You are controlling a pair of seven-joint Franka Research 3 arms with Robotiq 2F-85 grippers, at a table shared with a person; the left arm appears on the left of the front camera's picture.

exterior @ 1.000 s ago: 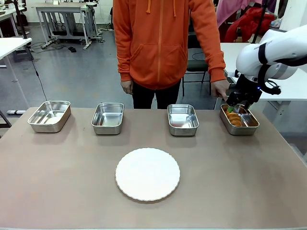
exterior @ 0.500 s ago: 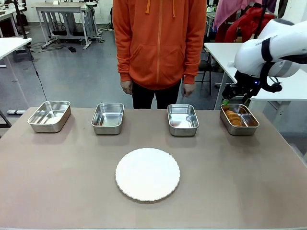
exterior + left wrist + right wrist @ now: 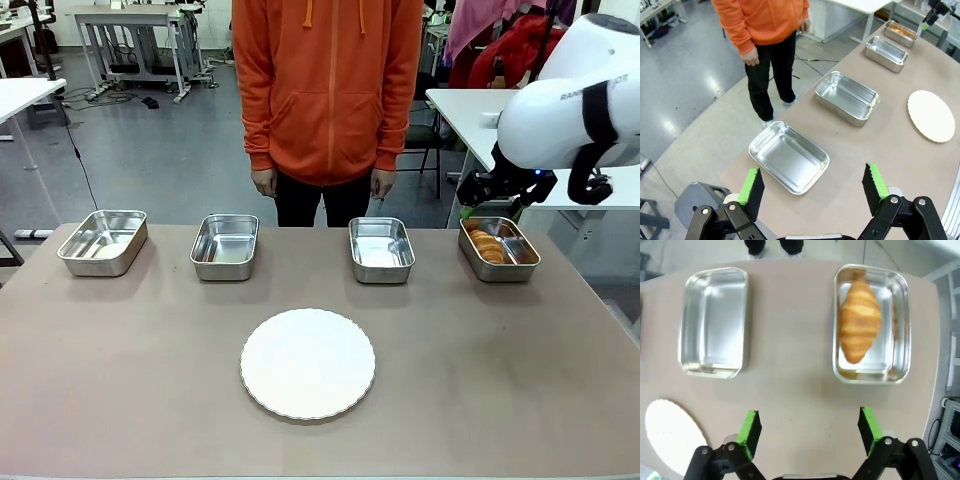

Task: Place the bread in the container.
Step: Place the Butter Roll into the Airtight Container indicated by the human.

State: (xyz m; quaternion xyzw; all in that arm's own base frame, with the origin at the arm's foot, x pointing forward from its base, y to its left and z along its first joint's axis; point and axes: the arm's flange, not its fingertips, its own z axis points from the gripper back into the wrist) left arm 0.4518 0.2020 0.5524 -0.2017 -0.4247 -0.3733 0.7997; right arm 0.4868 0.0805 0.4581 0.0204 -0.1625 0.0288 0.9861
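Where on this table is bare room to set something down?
The near tabletop either side of the white plate is bare, as are the gaps between trays. Three trays sit empty. The rightmost tray is crowded: the croissant lies inside, right claw above.

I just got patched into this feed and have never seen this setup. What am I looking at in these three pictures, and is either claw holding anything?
Two robot arms share a table with a person in an orange hoodie. The wide picture looks across the table from the robot's side. The other two come from cameras on each wrist, looking along the fingers. On the table: four steel trays in a row and a white plate. The croissant lies in the tray at the robot's far right. The right gripper hangs above that tray, open and empty. The left gripper is open too, holding nothing.
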